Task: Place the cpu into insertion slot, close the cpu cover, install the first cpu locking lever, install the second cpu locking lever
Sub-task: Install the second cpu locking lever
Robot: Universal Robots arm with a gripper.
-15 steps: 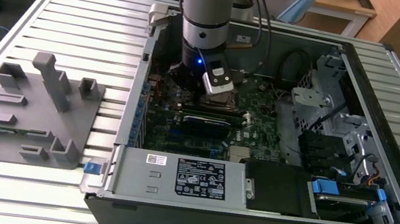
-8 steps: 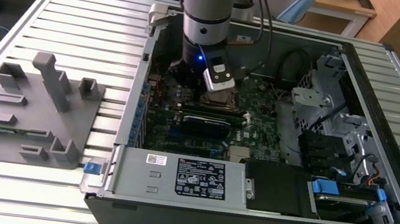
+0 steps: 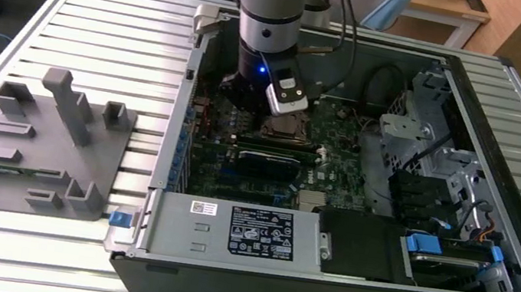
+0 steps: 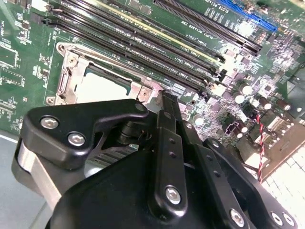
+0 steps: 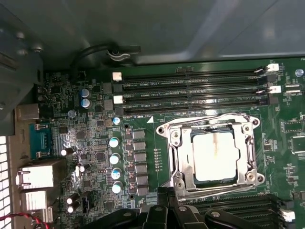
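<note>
First wrist view, item one: small square silver-tan cpu (image 5: 215, 156) seated in the black-framed insertion slot (image 5: 180, 157), thin silvery cpu cover (image 5: 212, 123) lying over it; our black gripper (image 5: 167, 210) poised at the socket's edge for the levers, its jaws shut

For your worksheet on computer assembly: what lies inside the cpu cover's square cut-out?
The cpu lies framed by the closed cpu cover. The insertion slot beneath is covered, so its contacts cannot be seen.
</note>
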